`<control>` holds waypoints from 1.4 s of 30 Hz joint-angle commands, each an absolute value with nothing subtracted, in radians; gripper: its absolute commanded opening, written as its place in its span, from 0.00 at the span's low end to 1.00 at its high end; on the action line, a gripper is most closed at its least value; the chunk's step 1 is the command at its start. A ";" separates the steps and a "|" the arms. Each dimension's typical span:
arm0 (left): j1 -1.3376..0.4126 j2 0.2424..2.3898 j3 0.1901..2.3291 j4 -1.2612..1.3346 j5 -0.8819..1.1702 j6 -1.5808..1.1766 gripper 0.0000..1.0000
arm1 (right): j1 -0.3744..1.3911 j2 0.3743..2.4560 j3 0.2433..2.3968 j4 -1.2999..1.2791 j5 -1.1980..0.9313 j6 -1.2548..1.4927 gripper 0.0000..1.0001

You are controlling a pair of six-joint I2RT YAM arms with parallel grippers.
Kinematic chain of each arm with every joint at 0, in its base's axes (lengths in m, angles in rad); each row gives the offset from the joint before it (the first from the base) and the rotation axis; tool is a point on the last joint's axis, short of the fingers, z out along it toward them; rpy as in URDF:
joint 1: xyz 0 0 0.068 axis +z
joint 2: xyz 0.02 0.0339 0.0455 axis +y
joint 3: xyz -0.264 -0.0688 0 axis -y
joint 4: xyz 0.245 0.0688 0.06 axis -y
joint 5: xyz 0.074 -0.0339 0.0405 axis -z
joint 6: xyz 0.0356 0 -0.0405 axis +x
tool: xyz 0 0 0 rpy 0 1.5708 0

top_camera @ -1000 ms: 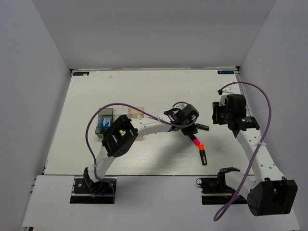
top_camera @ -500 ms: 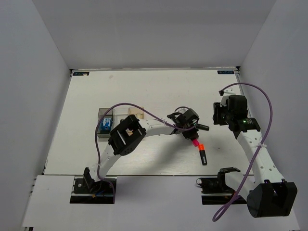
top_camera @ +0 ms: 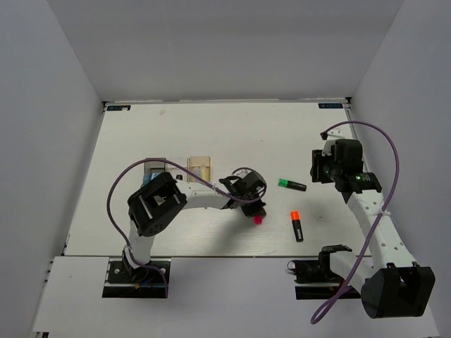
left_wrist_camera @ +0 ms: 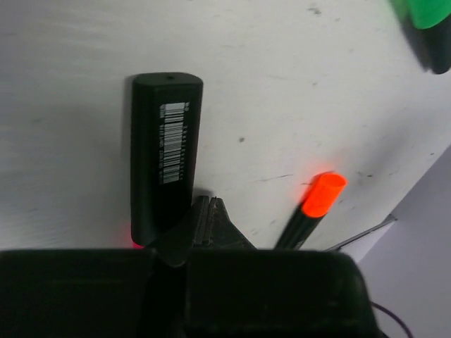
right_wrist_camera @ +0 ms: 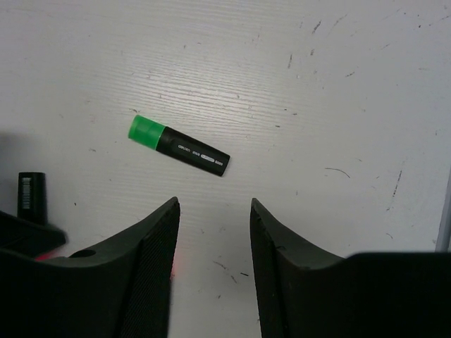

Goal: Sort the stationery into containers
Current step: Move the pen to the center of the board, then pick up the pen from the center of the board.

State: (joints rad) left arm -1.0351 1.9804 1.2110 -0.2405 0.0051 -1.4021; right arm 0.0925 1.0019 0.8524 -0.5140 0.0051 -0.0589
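- Looking down from the top external view: pushing the pink highlighter [top_camera: 258,220] with the closed left pincer [top_camera: 255,210] near the middle of the worktop [top_camera: 211,127], with only the pink end showing below the fingers.
- Lying free to the right of that pincer: green highlighter [top_camera: 292,184] farther back and orange highlighter [top_camera: 297,225] closer to the near edge, the two apart from each other.
- Standing well to the left, behind the left arm: dark grey tray [top_camera: 156,166] and pale tan tray [top_camera: 201,167]. Cannot make out what sits between them.
- Turning to the left wrist view: closed empty beside the pink highlighter, whose black barcoded body reaches away from the fingers and whose pink end gives only a glow by the fingers.
- Cannot tell whether it touches the worktop.
- Showing also the orange highlighter just to the right, orange end pointing away, and the green highlighter at the top right corner, cut by the edge.
- Turning to the right wrist view: held wide and empty, right pincer [right_wrist_camera: 213,205] above bare worktop, with the green highlighter lying beyond the fingertips, aslant, green end to the left.
- Catching at the left edge the barcoded body of the pink highlighter beside the other pincer.
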 commanded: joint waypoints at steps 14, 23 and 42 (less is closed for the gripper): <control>-1.042 1.881 1.560 -0.796 -0.159 -0.866 0.64 | 0.092 1.011 0.828 -0.476 -0.063 -0.054 0.51; -1.037 1.980 1.606 -0.983 -0.207 -0.948 0.47 | 0.090 1.022 0.828 -0.476 -0.075 -0.051 0.54; -1.077 2.060 1.625 -0.925 -0.175 -0.991 0.60 | 0.091 1.019 0.824 -0.480 -0.083 -0.051 0.55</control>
